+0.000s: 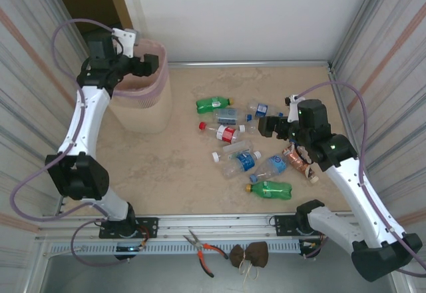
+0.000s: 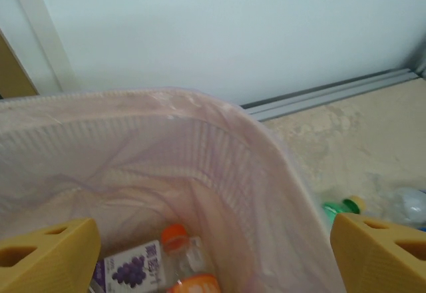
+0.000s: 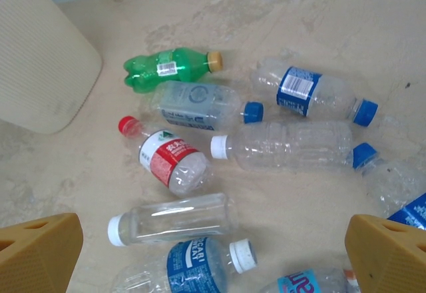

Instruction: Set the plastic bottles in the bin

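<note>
Over the far-left corner, my left gripper (image 1: 145,65) is hanging above the bin (image 1: 141,103), its fingers spread wide and gripping nothing, while a couple of bottles (image 2: 176,238) are lying inside. Right of centre, my right gripper (image 1: 267,125) is hovering, jaws fully apart and empty, over the plastic bottles (image 1: 226,133) lying scattered on the table (image 1: 180,166).
</note>
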Robot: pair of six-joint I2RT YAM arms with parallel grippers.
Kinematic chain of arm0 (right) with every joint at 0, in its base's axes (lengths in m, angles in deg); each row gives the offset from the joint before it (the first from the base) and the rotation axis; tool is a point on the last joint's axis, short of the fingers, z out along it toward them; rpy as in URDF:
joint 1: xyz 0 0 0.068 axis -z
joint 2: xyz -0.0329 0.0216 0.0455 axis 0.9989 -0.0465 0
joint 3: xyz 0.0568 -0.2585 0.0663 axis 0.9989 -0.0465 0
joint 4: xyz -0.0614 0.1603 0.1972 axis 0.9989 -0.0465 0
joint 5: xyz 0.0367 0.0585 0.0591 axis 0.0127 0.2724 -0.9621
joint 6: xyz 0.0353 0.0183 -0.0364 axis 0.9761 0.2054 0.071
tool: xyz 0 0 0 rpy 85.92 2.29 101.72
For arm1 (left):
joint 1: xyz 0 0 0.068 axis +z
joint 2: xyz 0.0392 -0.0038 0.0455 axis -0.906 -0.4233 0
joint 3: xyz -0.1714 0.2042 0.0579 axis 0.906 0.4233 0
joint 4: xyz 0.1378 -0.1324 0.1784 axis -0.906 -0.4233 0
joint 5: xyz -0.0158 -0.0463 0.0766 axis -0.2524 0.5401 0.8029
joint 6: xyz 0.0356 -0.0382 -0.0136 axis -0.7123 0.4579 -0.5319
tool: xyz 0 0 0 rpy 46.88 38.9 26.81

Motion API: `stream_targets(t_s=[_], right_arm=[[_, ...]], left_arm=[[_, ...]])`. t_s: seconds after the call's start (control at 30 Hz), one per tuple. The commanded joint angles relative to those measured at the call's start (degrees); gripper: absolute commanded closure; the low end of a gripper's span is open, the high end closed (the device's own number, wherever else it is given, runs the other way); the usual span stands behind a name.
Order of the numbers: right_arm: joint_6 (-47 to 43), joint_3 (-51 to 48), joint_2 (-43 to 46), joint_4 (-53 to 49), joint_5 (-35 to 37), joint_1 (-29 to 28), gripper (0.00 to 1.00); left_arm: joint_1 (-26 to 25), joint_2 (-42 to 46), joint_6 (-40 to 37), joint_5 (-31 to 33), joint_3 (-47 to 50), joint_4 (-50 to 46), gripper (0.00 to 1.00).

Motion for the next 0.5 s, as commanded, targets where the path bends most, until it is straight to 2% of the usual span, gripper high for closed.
stream_targets(t_s=[0.0, 0.23, 0.47], right_arm=[[3.37, -0.06, -0.04, -3.84, 0.96, -0.27, 0.00], [8.24, 1.39, -2.94, -11.33, 1.97, 0.18, 0.00], [14.99, -0.09, -3.94, -15.62, 2.84, 0.28, 0.02]], left_arm=[[-1.80, 5.21, -1.00, -2.74, 0.00, -7.21, 0.10], [-10.93, 10.38, -4.95, 3.18, -0.28, -17.78, 0.11], [-24.77, 14.24, -3.62, 10.21, 4.88, -20.10, 0.13]])
